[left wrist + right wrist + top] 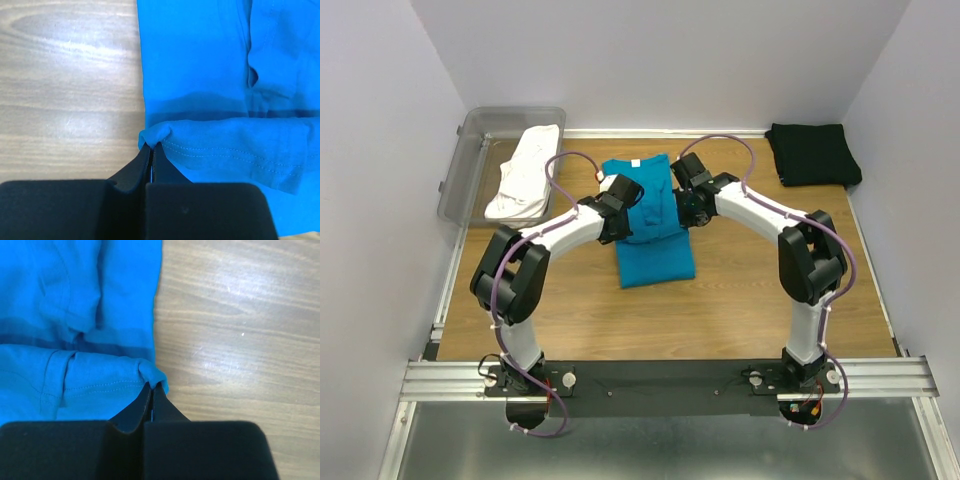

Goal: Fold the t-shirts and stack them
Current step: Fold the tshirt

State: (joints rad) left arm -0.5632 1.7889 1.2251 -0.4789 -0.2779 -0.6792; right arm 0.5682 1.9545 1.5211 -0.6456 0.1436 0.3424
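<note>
A teal-blue t-shirt (652,225) lies folded lengthwise in the middle of the wooden table. My left gripper (151,146) is shut on the left corner of its hem (155,132), lifted above the shirt body. On the other side my right gripper (152,385) pinches the right hem corner (152,372) the same way. In the top view both grippers, left (620,205) and right (687,200), hang over the shirt's middle. A folded black t-shirt (812,153) rests at the back right. A white t-shirt (525,172) lies bunched in the tub.
The clear grey plastic tub (470,160) stands at the back left corner. White walls close in the table on three sides. Bare wood (760,310) shows in front of the teal shirt.
</note>
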